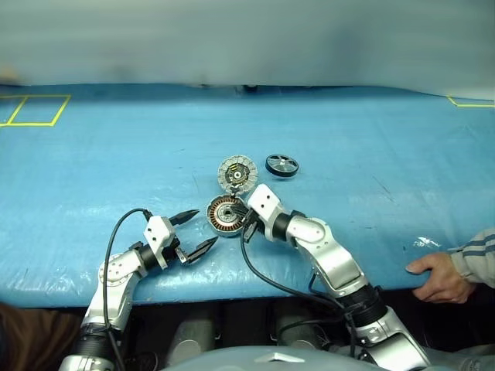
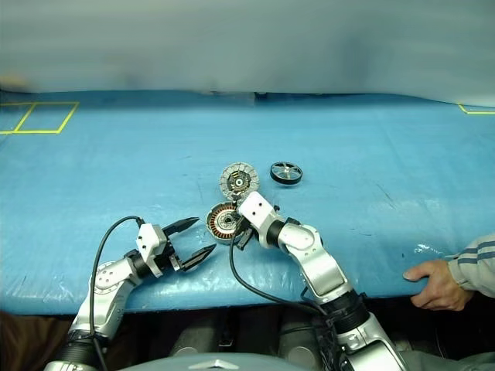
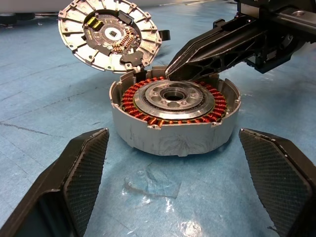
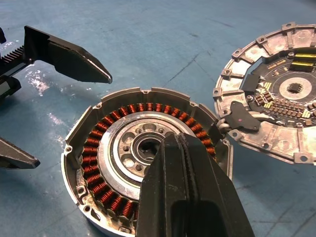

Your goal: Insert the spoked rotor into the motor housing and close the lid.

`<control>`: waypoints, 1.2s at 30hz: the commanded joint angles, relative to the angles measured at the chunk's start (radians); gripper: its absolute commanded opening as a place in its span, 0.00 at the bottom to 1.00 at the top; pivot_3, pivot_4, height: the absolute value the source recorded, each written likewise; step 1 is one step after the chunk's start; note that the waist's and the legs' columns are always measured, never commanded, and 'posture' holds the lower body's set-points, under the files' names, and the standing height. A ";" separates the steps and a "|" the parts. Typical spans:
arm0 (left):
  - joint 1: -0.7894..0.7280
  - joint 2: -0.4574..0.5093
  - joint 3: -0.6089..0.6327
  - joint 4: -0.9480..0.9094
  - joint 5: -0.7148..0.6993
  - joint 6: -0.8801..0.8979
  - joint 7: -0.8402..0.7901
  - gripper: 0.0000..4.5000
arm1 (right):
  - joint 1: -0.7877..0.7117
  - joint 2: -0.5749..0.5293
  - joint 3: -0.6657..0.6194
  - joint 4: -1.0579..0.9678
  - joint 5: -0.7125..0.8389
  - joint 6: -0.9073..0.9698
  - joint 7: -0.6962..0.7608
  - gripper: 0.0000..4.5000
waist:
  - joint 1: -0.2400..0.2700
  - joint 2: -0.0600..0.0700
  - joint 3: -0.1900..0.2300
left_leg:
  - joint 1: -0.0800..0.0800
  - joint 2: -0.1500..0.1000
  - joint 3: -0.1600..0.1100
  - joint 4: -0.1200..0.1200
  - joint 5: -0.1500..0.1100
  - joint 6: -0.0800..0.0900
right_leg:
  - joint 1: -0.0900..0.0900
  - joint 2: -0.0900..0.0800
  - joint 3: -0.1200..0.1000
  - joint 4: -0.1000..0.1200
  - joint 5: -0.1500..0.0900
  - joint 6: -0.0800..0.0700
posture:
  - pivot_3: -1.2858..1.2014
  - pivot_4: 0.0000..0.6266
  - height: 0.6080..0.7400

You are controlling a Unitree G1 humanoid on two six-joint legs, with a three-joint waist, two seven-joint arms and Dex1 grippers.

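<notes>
The copper-wound round motor housing [image 1: 226,215] sits empty, its segmented silver lid [image 1: 237,173] swung open. The closed right gripper [image 4: 183,148] should reopen over the black-rimmed spoked rotor [image 1: 281,165] nearby; the left gripper [image 1: 198,232] waits open.

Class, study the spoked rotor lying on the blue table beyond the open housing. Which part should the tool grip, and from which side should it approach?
Grip the spoked rotor across its black outer rim, coming from above with one finger on each side. It lies flat on the blue table with free space all round, and its spoked face probably offers little to pinch. The lid sits to its left, so keep the fingers away from that side.
</notes>
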 commanded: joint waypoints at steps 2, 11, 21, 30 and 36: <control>0.015 0.018 0.021 -0.061 -0.059 0.021 -0.031 1.00 | -0.006 -0.046 -0.114 -0.073 0.019 0.016 -0.034 0.00 | 0.001 0.000 0.000 | -0.001 0.000 0.000 0.000 0.000 0.000 | 0.000 0.000 0.000 0.000 0.000 0.000 | 0.52 0.24 1.00; 0.022 0.029 0.028 -0.075 -0.064 0.035 -0.030 1.00 | -0.061 -0.078 -0.227 0.018 0.011 -0.008 -0.099 0.42 | -0.001 0.000 0.000 | -0.001 0.000 0.000 0.000 0.000 0.000 | -0.001 0.000 0.000 0.000 0.000 -0.001 | 0.52 0.24 1.00; 0.027 0.011 0.011 -0.075 -0.045 0.026 -0.015 1.00 | -0.250 -0.085 -0.307 0.304 0.036 -0.047 -0.111 0.42 | 0.000 0.000 0.001 | -0.001 0.000 0.000 0.001 0.002 0.004 | -0.001 0.001 -0.001 0.000 0.002 -0.004 | 0.52 0.24 1.00; 0.039 0.004 0.014 -0.075 -0.032 0.011 0.002 1.00 | -0.280 -0.066 -0.314 0.403 0.047 -0.079 -0.114 0.42 | -0.001 0.000 0.001 | -0.001 0.000 0.000 0.001 0.003 0.005 | -0.001 0.001 -0.001 0.000 0.002 -0.004 | 0.52 0.24 1.00; 0.036 0.002 0.012 -0.069 -0.026 0.007 0.003 1.00 | -0.273 -0.065 -0.319 0.398 0.051 -0.081 -0.119 0.42 | -0.001 0.001 0.001 | -0.001 0.000 0.000 0.001 0.003 0.005 | -0.001 0.001 -0.001 0.000 0.002 -0.004 | 0.52 0.24 1.00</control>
